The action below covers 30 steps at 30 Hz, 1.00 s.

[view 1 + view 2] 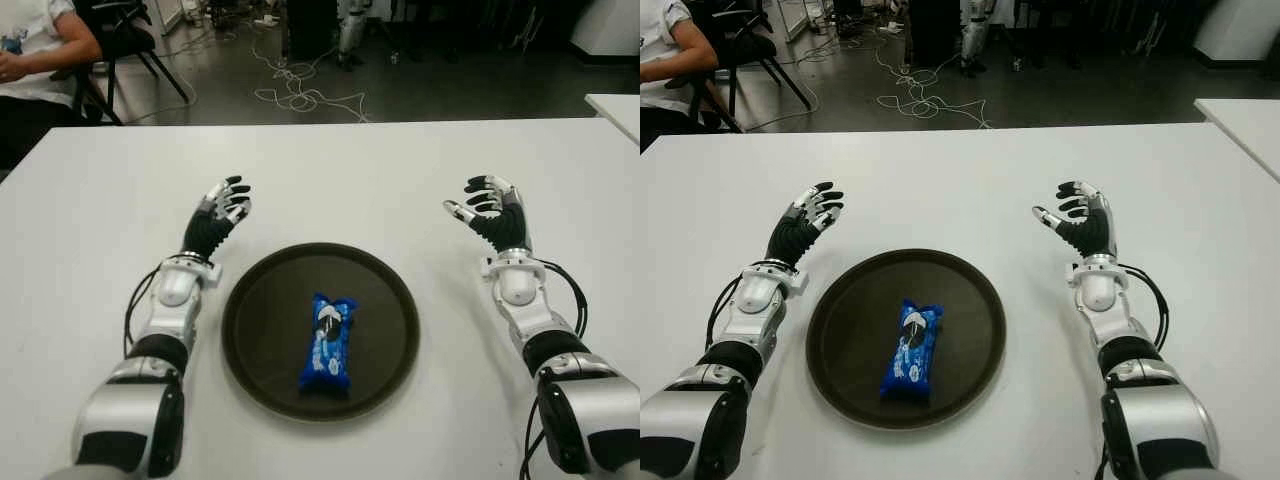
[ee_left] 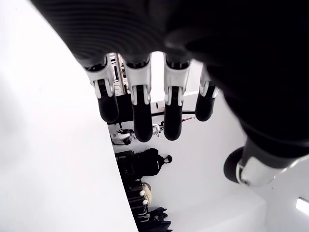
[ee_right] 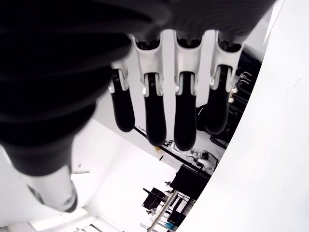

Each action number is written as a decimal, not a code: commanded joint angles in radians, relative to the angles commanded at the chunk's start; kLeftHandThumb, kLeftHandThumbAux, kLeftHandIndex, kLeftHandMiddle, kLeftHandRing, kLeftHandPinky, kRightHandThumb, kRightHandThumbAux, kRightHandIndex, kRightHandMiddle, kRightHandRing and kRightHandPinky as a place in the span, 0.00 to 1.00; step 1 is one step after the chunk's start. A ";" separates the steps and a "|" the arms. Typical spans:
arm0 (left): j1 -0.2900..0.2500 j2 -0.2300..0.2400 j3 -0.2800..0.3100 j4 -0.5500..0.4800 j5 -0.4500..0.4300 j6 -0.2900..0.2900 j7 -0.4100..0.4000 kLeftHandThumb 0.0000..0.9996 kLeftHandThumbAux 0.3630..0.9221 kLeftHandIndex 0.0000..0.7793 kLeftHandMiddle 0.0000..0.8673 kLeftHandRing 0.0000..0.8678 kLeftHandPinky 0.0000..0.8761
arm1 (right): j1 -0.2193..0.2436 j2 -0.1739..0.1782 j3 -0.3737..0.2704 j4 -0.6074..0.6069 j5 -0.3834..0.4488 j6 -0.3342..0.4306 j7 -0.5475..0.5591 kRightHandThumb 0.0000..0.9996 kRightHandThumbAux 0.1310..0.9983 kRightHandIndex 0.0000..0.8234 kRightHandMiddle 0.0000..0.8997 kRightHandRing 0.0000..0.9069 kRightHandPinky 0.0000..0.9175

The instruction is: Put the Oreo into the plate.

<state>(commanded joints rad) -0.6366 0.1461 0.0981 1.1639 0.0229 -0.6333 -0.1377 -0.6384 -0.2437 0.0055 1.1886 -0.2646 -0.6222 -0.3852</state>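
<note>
— So what did the head camera's left eye show?

— A white table (image 1: 330, 170) with a dark round plate (image 1: 250, 330) between the two arms. The Oreo (image 1: 329, 343), a blue packet, lay inside the plate, a little off its middle toward the right hand's side, lengthwise away from the robot. The left hand (image 1: 217, 218) showed just beyond the plate's left rim, the right hand (image 1: 491, 214) farther out past its right rim. Neither touched the plate or the packet.

— And the right eye?

— Same layout. Both hands were released, fingers spread loosely and holding nothing. Past the table, behind the left hand, a person (image 1: 670, 50) sat on a chair, and cables (image 1: 915, 95) lay on the floor.

— Did the left wrist camera agree?

— Yes. Its fingers (image 2: 142, 113) hung straight and parted, with the thumb (image 2: 263, 164) off to one side, nothing between them. White tabletop lay beneath them, and dark room clutter showed beyond the fingertips.

— The right wrist camera?

— Much alike: four fingers (image 3: 185, 116) extended side by side, thumb (image 3: 50, 188) apart from them, palm empty. The table edge curved past the fingertips, with room equipment visible beyond it.
</note>
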 joint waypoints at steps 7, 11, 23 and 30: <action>0.000 -0.001 0.002 0.001 -0.002 -0.007 0.000 0.34 0.30 0.21 0.26 0.23 0.16 | -0.001 0.001 0.002 0.002 0.003 -0.002 0.000 0.14 0.65 0.46 0.46 0.47 0.45; 0.000 -0.001 0.002 -0.001 -0.003 -0.007 0.000 0.34 0.33 0.20 0.26 0.22 0.16 | -0.001 0.005 -0.004 0.002 0.013 -0.002 0.008 0.15 0.65 0.45 0.45 0.46 0.44; -0.001 0.000 -0.002 0.000 0.004 0.002 0.010 0.34 0.36 0.17 0.24 0.22 0.17 | -0.002 0.000 0.010 0.000 -0.007 0.018 -0.019 0.14 0.65 0.47 0.46 0.46 0.43; -0.002 -0.001 0.002 0.002 -0.003 0.008 0.001 0.37 0.36 0.17 0.23 0.22 0.16 | -0.001 -0.003 0.019 0.000 -0.011 0.015 -0.026 0.15 0.66 0.46 0.46 0.47 0.44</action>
<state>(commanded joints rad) -0.6390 0.1453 0.1001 1.1659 0.0199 -0.6249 -0.1371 -0.6398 -0.2466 0.0248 1.1881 -0.2752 -0.6068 -0.4115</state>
